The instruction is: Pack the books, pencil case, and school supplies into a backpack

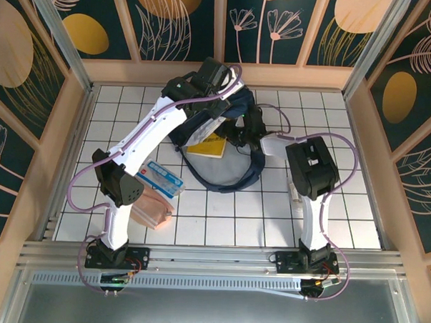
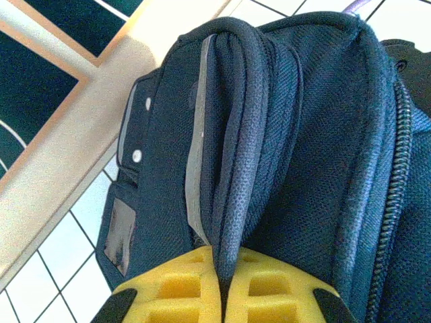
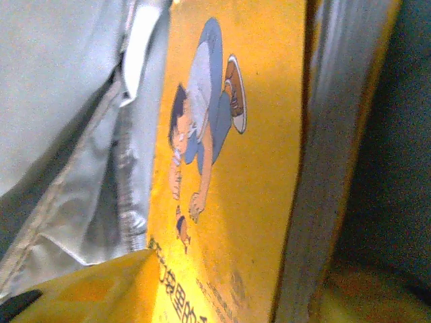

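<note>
Left pincer (image 2: 222,293) clamped shut on navy fold of backpack (image 2: 303,134), per left wrist view. Right pincer (image 3: 229,299): yellow book (image 3: 249,134) close against pad, can't tell gap or grip. Top view adds layout: I see book in backpack mouth; peach pouch (image 1: 152,210) and blue-white packet (image 1: 162,178) on white-tiled tabletop (image 1: 342,217). Navy floral walls (image 1: 34,46).

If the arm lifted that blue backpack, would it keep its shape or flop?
Likely flop: the backpack is soft woven fabric, and the fold in the left gripper is squashed flat. Its mouth lies slack around the yellow book, so it would probably sag shut. Pushed, it may crumple rather than slide.
</note>
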Controlling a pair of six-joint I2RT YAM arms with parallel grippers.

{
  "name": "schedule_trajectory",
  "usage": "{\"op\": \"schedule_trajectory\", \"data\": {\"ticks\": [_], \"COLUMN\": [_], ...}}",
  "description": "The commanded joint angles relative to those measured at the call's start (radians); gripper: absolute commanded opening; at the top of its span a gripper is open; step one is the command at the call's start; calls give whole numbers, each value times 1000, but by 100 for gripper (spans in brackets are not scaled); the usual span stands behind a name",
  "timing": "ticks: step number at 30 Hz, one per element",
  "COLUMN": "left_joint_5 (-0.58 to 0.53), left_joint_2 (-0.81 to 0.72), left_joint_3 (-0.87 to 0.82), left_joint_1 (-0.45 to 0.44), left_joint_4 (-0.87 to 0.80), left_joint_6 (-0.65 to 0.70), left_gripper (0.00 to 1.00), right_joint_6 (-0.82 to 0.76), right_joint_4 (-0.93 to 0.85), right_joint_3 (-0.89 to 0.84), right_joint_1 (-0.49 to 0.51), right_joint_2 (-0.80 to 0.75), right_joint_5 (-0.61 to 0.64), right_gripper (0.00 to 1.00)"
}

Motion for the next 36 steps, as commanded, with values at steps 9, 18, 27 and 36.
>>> {"op": "schedule_trajectory", "data": {"ticks": [9,18,27,36], "left_joint_5": [-13,-5,3,25], "left_joint_2": [-35,-28,-17,-24], "left_joint_3": [13,9,22,-10], "left_joint_1": [-8,-8,-8,-8], "left_joint_4": [98,81,78,78], "left_joint_6": [7,10,11,-4], "left_gripper": [0,0,0,0], "right_joint_6": [-575,-749,-522,-355], "right_joint_4": [-108,47,161,113], "right_joint_3": [-298,-404,-365,-227], "right_joint_1": [76,257,287,271], "right_joint_2": [-396,-394,-195,-148], "right_joint_5": [161,149,424,829], "right_gripper": [56,47,6,4]}}
